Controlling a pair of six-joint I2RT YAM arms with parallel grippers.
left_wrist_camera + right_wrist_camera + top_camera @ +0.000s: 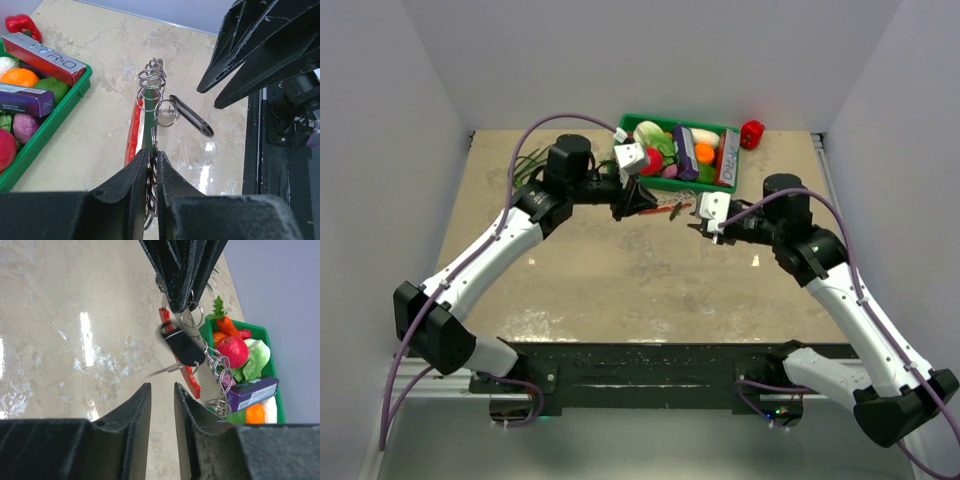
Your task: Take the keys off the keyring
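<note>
My left gripper (pixel 638 203) is shut on the keyring (pixel 151 81), a chain of thin silvery rings, and holds the bunch above the table. In the left wrist view its jaws (pixel 152 156) pinch several rings. The red curved tag (pixel 132 131) hangs beside them. A key with a black head (pixel 192 116) hangs off one ring. My right gripper (pixel 706 224) is open by a narrow gap and empty, just short of the bunch. In the right wrist view its tips (pixel 162 388) sit below the black-headed key (pixel 182 347) and the red tag (pixel 192 381).
A green tray (pixel 729 130) of toy food and small boxes stands at the back of the table, close behind the bunch. A red pepper (pixel 752 133) lies to its right. Green stalks (pixel 525 165) lie at the back left.
</note>
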